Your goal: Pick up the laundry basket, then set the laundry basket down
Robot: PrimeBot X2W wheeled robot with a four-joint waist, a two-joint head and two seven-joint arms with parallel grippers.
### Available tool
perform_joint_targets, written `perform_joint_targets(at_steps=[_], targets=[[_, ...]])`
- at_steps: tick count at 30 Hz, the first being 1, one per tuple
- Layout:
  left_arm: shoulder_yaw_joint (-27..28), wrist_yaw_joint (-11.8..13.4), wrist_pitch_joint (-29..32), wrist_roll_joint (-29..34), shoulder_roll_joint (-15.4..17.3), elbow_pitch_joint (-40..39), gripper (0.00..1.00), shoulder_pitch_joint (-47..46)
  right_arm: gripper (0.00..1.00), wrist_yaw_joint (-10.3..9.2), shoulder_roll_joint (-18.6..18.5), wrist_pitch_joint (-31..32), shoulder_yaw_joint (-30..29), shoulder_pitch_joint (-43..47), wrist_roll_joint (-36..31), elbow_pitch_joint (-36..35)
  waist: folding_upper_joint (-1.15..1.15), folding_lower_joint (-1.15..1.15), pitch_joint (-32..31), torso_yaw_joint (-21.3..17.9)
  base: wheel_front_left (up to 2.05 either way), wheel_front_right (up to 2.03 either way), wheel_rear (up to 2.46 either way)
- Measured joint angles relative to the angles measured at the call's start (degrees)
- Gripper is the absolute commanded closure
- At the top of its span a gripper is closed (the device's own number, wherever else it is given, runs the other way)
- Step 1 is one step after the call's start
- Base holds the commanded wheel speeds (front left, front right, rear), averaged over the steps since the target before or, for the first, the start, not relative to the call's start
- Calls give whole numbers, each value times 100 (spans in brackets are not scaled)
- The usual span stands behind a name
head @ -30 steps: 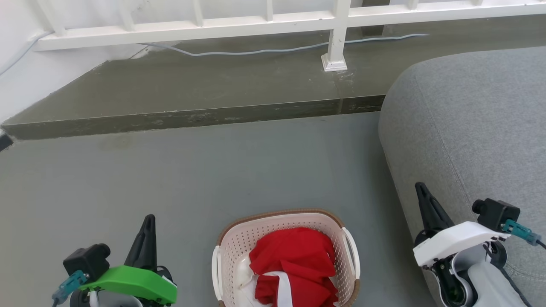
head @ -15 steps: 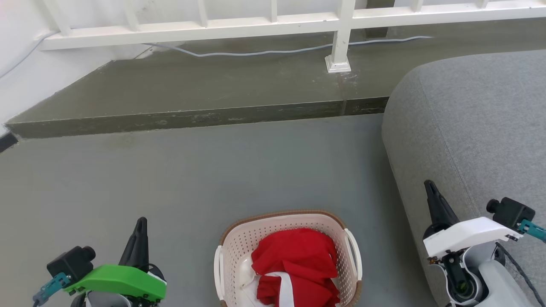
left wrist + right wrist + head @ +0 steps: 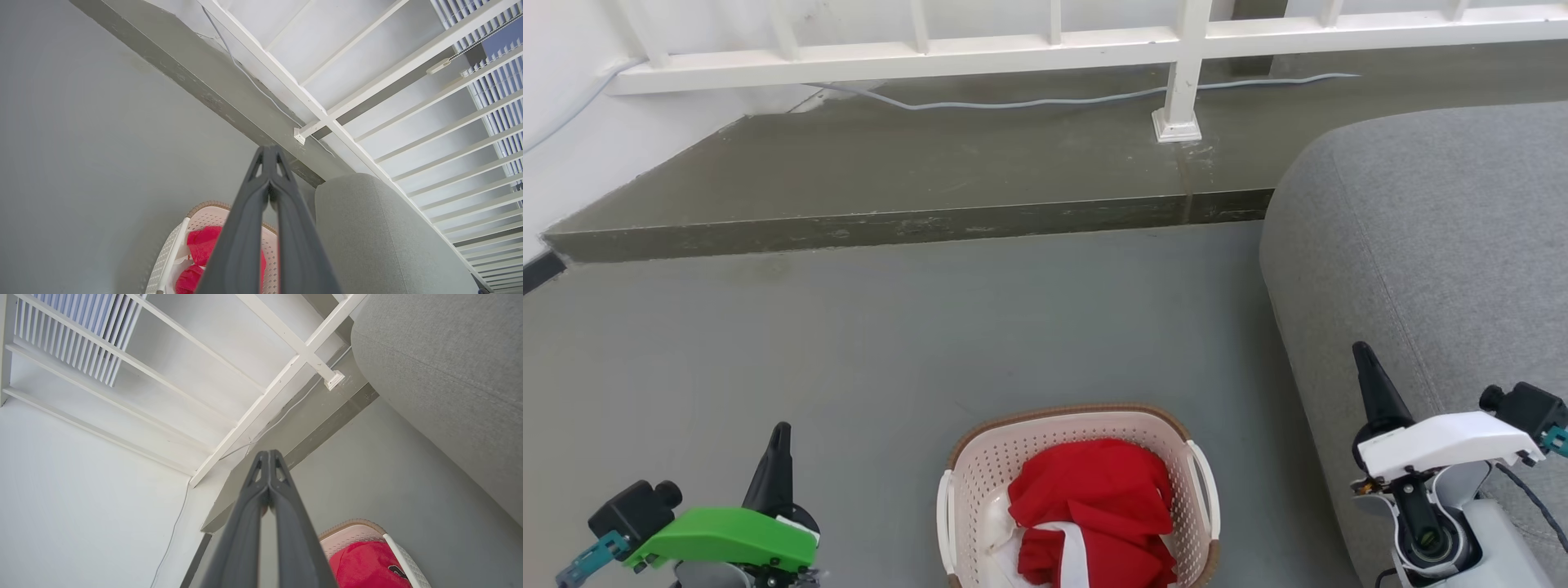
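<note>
Well, the laundry basket [image 3: 980,474] sits on the grey floor [image 3: 849,343] at six o'clock in the head view, with red cloth [image 3: 1086,498] heaped inside it. The left gripper [image 3: 782,429] stands clear at the basket's nine o'clock, and the right gripper [image 3: 1362,353] at its two o'clock by the grey sofa [image 3: 1421,245]. Both are clenched tip to tip on nothing, well apart from the handles.
</note>
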Motion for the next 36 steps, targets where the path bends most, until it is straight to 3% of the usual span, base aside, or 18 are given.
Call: perform_joint_targets(at_steps=[36], targets=[[556, -113, 705, -2514, -12, 110, 100, -174, 100, 99, 193, 759, -858, -3, 2461, -168, 0, 0, -53, 161, 0, 0, 0]])
